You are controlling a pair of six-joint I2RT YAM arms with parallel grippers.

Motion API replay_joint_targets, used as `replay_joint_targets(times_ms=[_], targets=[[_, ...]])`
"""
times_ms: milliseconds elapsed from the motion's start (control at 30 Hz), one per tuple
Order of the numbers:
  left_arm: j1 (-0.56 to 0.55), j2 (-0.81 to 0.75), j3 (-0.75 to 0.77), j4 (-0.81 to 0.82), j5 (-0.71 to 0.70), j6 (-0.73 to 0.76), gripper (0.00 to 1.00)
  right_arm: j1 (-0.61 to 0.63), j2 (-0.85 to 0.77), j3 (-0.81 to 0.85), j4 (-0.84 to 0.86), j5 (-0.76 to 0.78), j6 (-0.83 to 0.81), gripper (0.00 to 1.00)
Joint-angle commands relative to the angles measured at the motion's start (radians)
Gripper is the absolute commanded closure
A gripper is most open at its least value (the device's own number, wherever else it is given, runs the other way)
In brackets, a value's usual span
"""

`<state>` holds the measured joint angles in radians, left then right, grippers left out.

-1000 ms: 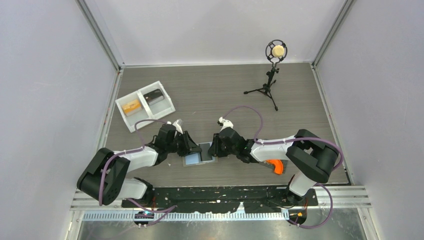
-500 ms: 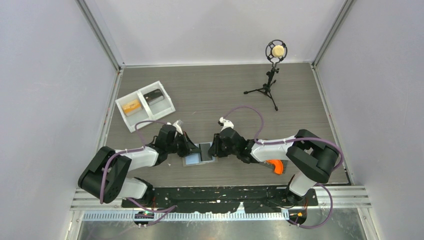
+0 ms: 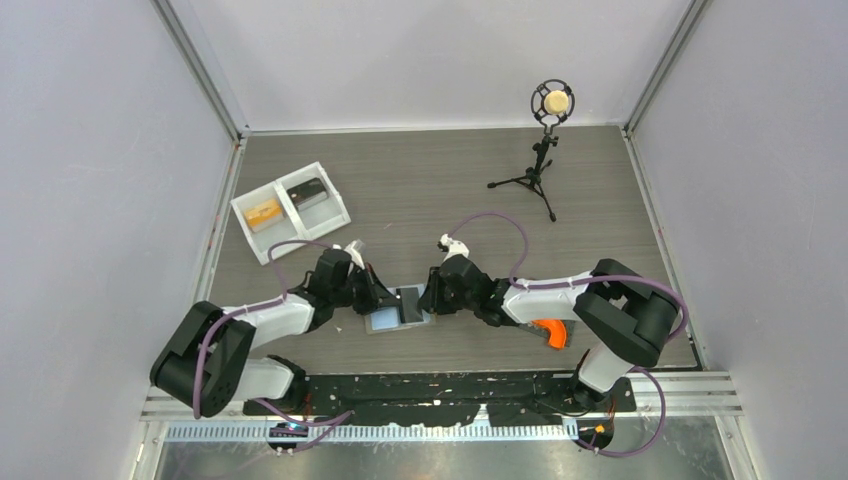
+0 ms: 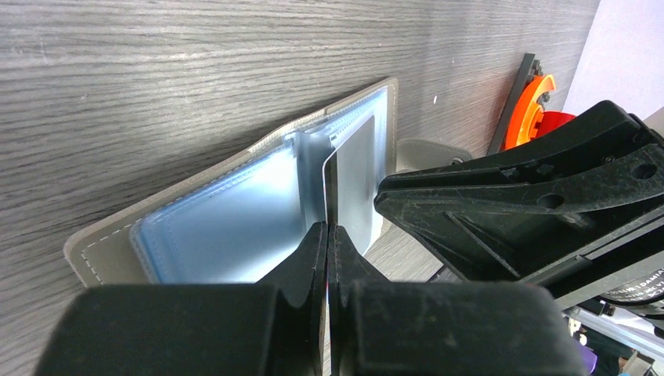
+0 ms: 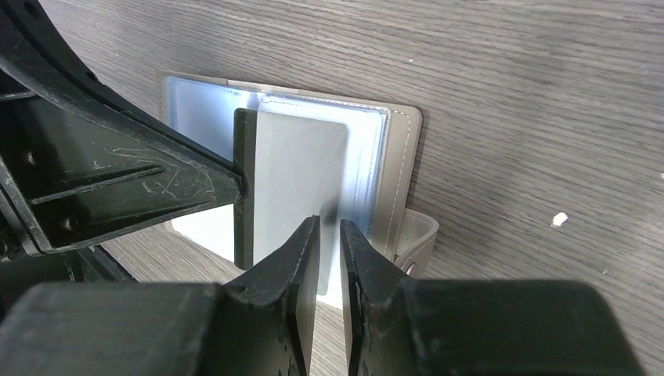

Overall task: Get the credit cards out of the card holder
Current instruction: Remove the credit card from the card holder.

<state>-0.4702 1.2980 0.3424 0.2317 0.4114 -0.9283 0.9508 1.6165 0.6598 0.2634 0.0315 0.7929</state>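
Observation:
The card holder [image 3: 384,321] lies open on the table between both arms, its light blue panel up; it also shows in the left wrist view [image 4: 219,227] and the right wrist view [image 5: 401,180]. My left gripper [image 4: 328,229] is shut on the edge of a grey credit card [image 5: 301,176], seen edge-on in the left wrist view [image 4: 326,176], partly in the wallet's right sleeve. My right gripper [image 5: 329,225] is closed to a narrow gap on the near edge of that sleeve.
A white two-compartment tray [image 3: 330,196] at the back left holds an orange card [image 3: 264,212] and a dark card [image 3: 306,192]. A microphone on a tripod [image 3: 545,150] stands at the back right. An orange part [image 3: 550,333] lies by the right arm.
The left arm's elbow has shifted slightly left. Both grippers stay at the wallet.

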Motion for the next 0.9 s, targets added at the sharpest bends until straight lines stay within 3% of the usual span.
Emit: replay_joint_targets(times_ms=[0, 300, 633, 867], targets=[[-0.002, -0.030, 0.032, -0.064, -0.008, 0.046, 1.00, -0.009, -0.019, -0.023, -0.075, 0.031, -0.005, 0.76], [0.003, -0.139, 0.070, -0.251, -0.078, 0.107, 1.00, -0.010, -0.049, -0.014, -0.107, 0.059, -0.046, 0.77], [0.010, -0.284, 0.115, -0.414, -0.133, 0.114, 1.00, -0.008, -0.175, 0.008, -0.132, 0.120, -0.206, 0.76], [0.012, -0.356, 0.177, -0.552, -0.152, 0.119, 1.00, 0.060, -0.319, -0.049, 0.079, 0.163, -0.536, 0.71]])
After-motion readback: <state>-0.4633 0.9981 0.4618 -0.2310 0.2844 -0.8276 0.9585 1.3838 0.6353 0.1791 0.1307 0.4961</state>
